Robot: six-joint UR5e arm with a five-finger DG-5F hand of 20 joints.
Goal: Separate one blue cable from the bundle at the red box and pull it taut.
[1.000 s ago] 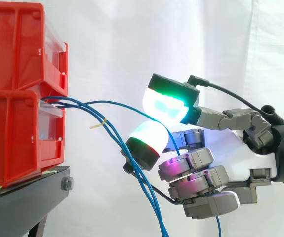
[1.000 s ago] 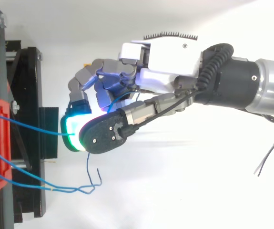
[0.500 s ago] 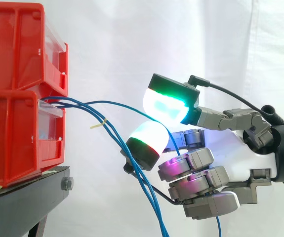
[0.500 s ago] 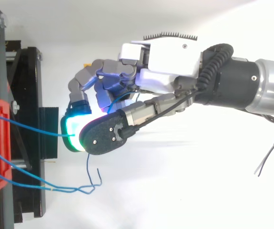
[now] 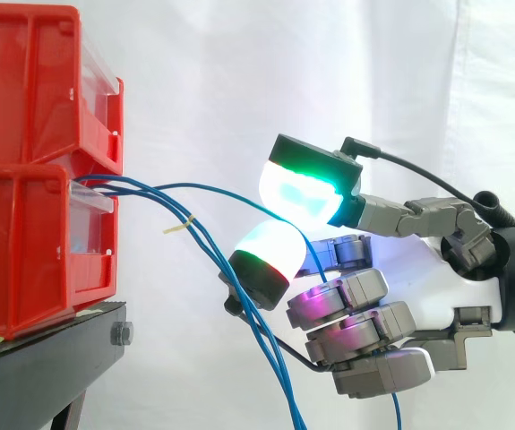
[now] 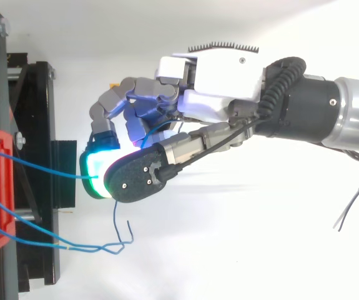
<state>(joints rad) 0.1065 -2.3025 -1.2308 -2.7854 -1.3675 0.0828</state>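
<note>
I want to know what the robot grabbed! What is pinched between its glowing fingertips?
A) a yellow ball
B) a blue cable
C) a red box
B: a blue cable runs from the red bin straight in between the hand's glowing fingertips, which close on it.
</note>
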